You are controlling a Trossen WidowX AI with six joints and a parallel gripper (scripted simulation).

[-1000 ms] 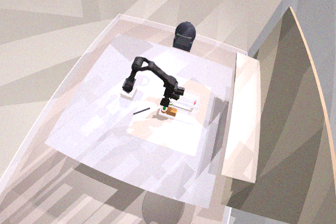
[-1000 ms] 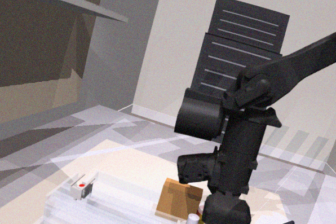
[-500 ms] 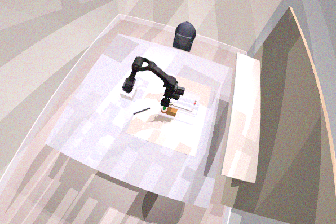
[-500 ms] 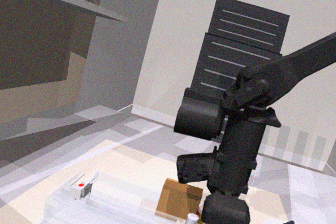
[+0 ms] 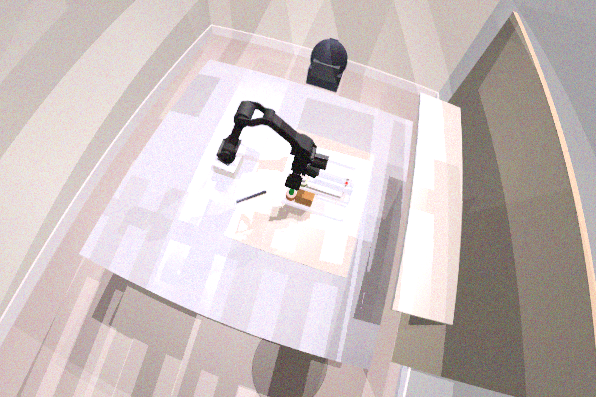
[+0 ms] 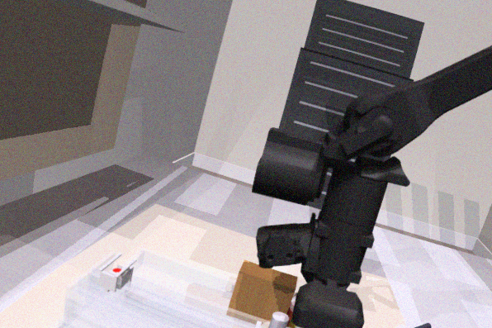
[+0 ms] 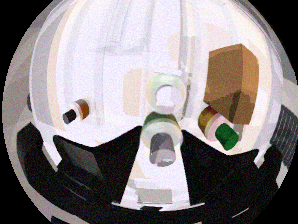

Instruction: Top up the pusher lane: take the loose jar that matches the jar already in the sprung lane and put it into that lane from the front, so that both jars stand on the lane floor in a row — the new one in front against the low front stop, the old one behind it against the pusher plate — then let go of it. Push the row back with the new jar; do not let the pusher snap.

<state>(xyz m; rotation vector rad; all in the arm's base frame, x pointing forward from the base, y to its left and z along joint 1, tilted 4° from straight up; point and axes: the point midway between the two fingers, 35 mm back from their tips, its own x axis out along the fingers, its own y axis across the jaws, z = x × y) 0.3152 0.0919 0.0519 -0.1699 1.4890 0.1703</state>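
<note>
Jar alignment decides our next push: the end effector [image 7: 161, 137] pinches a pale-lidded jar [image 7: 161, 144], and in the wrist view the lane jar [image 7: 166, 94] stands at twelve o'clock of it, lane running on beyond. We count two more loose jars, a green-capped one [image 7: 217, 127] at three o'clock and a dark-capped one [image 7: 76, 111] at nine, plus one brown box [image 7: 230, 82] on the tabletop [image 5: 280, 249].

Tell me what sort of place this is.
Probably a lab or workshop bench set up as a shelf-stocking mock-up. A single black arm stands on a pale table, working at a white pusher lane with jars and a brown box; a dark chair sits behind.
</note>
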